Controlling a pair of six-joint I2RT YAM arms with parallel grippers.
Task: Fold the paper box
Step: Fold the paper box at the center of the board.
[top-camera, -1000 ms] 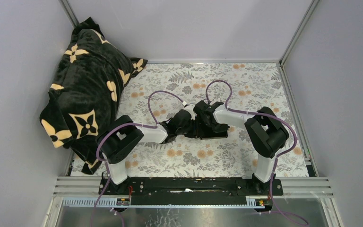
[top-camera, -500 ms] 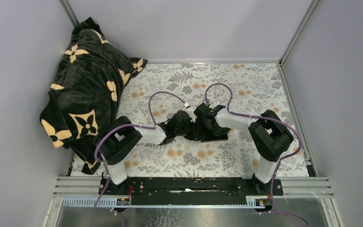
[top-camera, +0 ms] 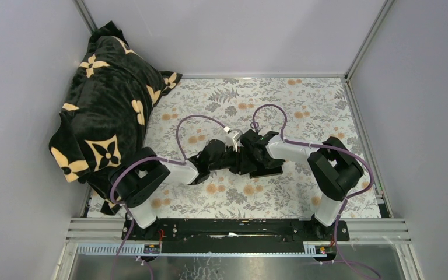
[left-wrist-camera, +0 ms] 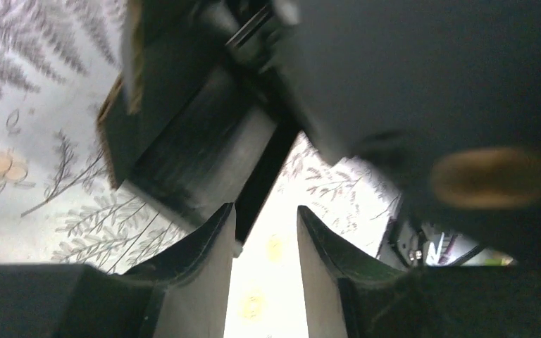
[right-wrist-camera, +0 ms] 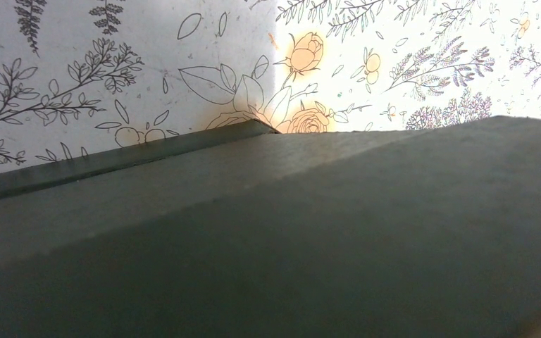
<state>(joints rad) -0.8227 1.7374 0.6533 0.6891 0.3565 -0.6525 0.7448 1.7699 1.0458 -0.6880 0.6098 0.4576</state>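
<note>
**Two grippers meet at the paper box (top-camera: 268, 168) on the desk (top-camera: 303, 111).**
The left gripper (left-wrist-camera: 265, 213) is apart and empty, just beside the box. The right gripper (top-camera: 258, 144) is over the box; its closure cannot be told. The thin card looks light, stiff and crease-prone, so pinch flaps near the folds.

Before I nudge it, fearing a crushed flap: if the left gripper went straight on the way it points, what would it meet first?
Probably the paper box: its black wall stands just beyond the tips of the open left gripper. Depth is unclear in this close view.
</note>
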